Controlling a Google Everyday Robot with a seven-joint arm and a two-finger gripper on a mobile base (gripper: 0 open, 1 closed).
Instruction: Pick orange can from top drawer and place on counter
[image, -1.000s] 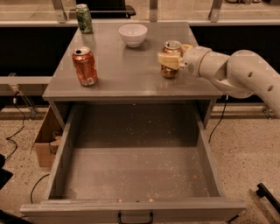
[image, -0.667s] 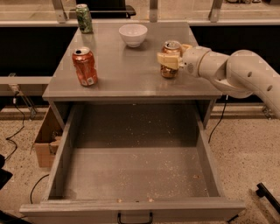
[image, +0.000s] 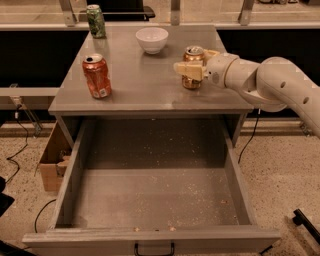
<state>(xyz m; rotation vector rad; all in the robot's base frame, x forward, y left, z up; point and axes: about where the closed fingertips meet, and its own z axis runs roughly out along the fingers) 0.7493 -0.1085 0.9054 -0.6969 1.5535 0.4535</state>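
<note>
At the far left a brown cardboard box (image: 51, 161) sits on the speckled floor (image: 280, 165) beside the grey cabinet. On the counter (image: 145, 87), a flat, smooth grey rectangle, a green can (image: 95, 21) stands upright at the back left corner, and a glossy red-orange can (image: 97, 76) with a white label stands nearer the front left. Below, the top drawer (image: 150, 197) is pulled fully out: a wide, shallow grey box, floor dotted with pale crumbs, a dark handle (image: 154, 248) on its front edge. A round white bowl (image: 152, 39) rests at the counter's back centre. Right of it the orange can (image: 191, 76), a dull brownish-orange cylinder with a silver pull-tab top, stands on the counter with its long axis vertical, top up. The gripper (image: 196, 62) is releasing it: its 2 pale fingers (image: 186, 69) are spread open around the can's upper body, 1 across the front, 1 behind. The smooth white arm (image: 270, 85) reaches in roughly level from the right, elbow bulging beyond the counter's edge.
</note>
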